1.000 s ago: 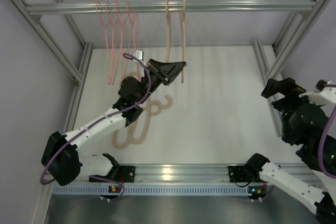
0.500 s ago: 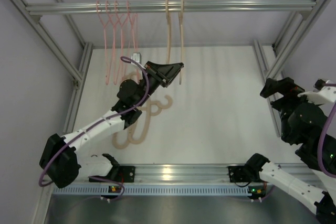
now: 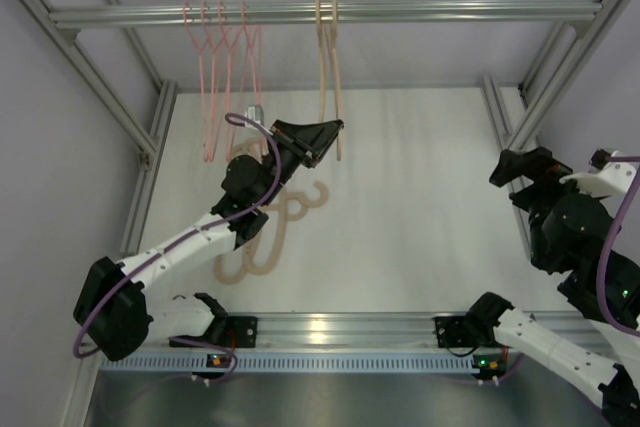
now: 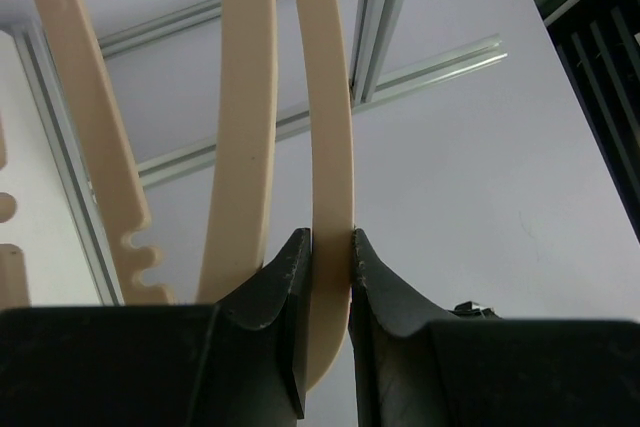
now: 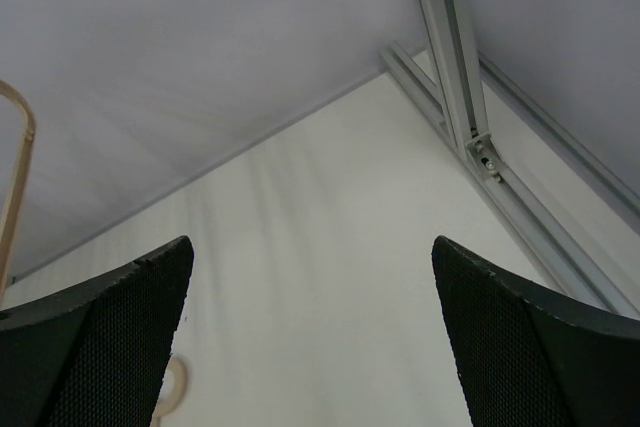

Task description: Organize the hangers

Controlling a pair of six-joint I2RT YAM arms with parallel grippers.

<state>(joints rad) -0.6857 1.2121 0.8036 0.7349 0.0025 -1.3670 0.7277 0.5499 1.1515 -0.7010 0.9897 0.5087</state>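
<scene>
**Beige hanger moved left on the rail; gap to its twin closed**

1. pink hangers (image 3: pixel 225 77) — hang bunched from the rail (image 3: pixel 450 11) at 11 o'clock of the top view. No shift over the last second.

2. second hung beige hanger (image 3: pixel 321 67) — hooked on the rail at 12 o'clock, just right of the pink bunch. Unmoved.

3. held beige hanger (image 3: pixel 337 67) — hooked on the rail, also at 12 o'clock. Sits further left than a second ago, now just beside item 2 and no longer parted from it by a clear gap. Judged: puts beige with beige and keeps both apart from pink. Near its final place, release pending.

4. left gripper (image 4: pixel 331 247) — clenched on the lower limb of the held beige hanger, pressing both of its faces. Reaches from the base at 7 o'clock up toward 12, wrist raised above the table (image 3: pixel 430 217), fingertips aimed toward 3 o'clock. Has travelled left along with the hanger.

5. loose beige hangers (image 3: pixel 265 247) — lie overlapped on the table at 8 o'clock of centre, partly under the left forearm. Not yet hung; count unclear.

6. right gripper (image 5: pixel 310 247) — released, spread wide, grasping nothing. Held aloft at 3 o'clock on a folded arm, well apart from every hanger.
</scene>
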